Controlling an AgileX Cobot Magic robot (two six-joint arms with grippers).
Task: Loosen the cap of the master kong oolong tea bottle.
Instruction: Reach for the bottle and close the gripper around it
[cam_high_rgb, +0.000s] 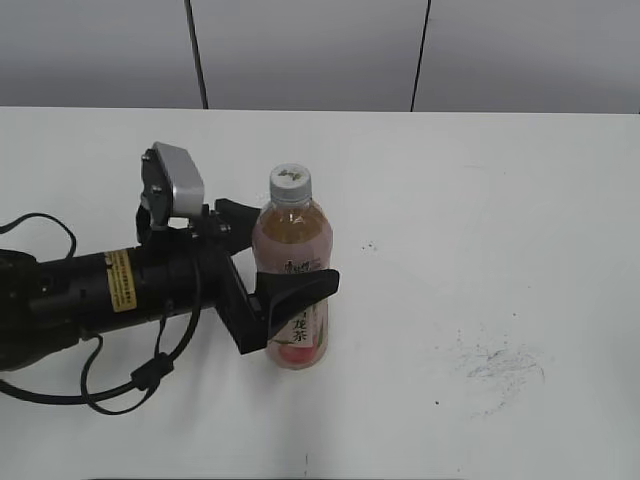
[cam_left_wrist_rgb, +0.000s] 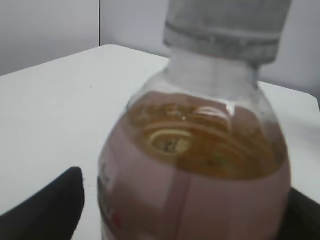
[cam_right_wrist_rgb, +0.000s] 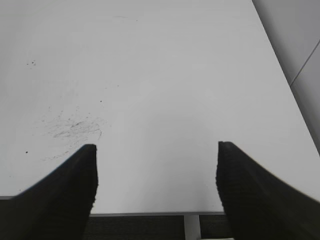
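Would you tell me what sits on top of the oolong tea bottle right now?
Only the cap tops the bottle; no gripper touches it. The mouth beneath is covered.

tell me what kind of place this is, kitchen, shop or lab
Most likely a lab or robot test bench, not a kitchen: a bare white table with scuff marks, plain grey wall panels, and one tea bottle staged alone.
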